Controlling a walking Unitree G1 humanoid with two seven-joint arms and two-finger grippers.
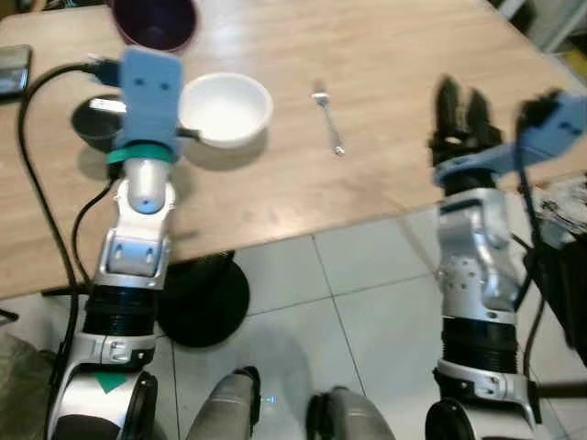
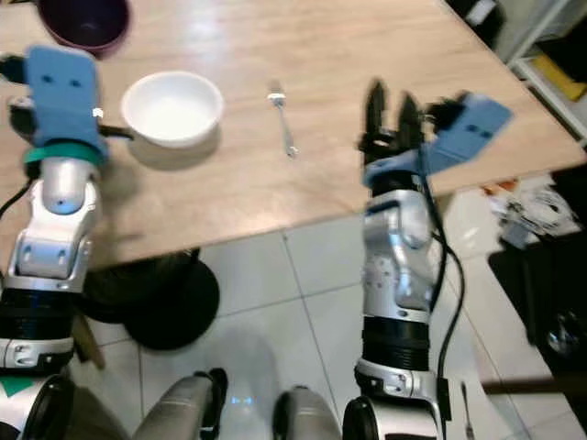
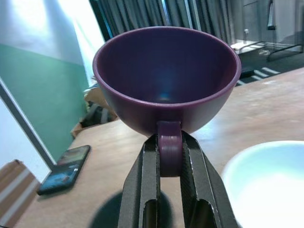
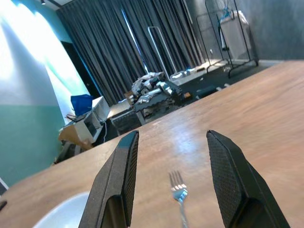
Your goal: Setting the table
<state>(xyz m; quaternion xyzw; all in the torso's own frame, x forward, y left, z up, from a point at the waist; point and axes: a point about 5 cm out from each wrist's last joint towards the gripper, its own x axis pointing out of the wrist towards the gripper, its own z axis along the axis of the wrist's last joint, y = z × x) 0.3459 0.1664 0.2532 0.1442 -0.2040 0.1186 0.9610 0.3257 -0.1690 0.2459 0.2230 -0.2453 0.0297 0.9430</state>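
Gripping a deep purple cup (image 3: 166, 80) by its small loop handle, the left gripper (image 3: 168, 156) holds it upright above the light wooden table (image 1: 394, 137), its two black fingers (image 3: 142, 185) pinched on either side of the handle. From the head camera the cup sits at the far end of the left arm, lifted beyond a round white bowl (image 1: 226, 108) that rests on the tabletop just to the right of that arm. A dark round bowl stands on the wood beneath the cup. A silver metal fork (image 1: 328, 119) lies flat on the table between the bowl and the right arm, tines pointing away from the robot. The right gripper (image 4: 173, 180) hovers low over the table near its front edge, fingers spread wide and holding nothing; the fork lies ahead of it, framed between the two fingers in the wrist view and well apart from them. A dark smartphone (image 3: 64, 168) rests on the table's far left side.
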